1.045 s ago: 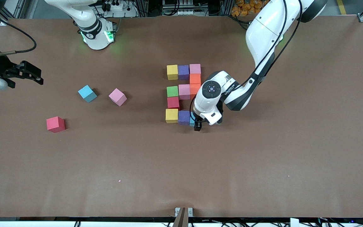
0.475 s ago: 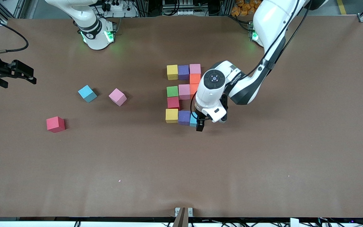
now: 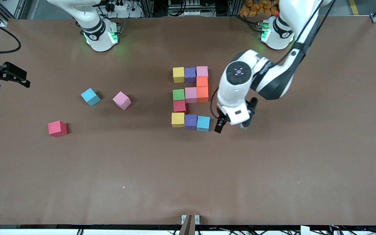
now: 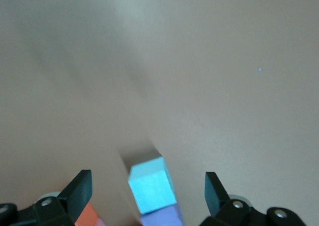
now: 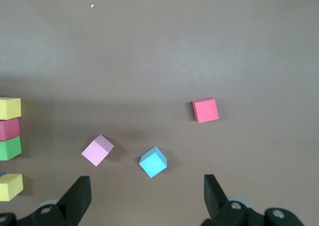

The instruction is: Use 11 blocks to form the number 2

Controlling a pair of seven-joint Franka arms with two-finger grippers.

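**Digit of cubes sitting at mid-table, my fingers wide and empty**

I am holding my left gripper [image 3: 228,125] spread wide, carrying nothing, rising well above the table, away from the light blue cube [image 3: 203,123] closing the lowest row of the number 2 [image 3: 190,97]. The digit is standing centre frame, its long axis running up and down the picture, top row toward the bases. All its blocks are matte foam with square faces, touching edge to edge. Three loose cubes are lying centre-left on the brown table [image 3: 273,169]: blue [image 3: 90,96], pink [image 3: 121,100], red [image 3: 57,128]. My right gripper [image 3: 7,78] is waiting at the left edge, also wide and empty.
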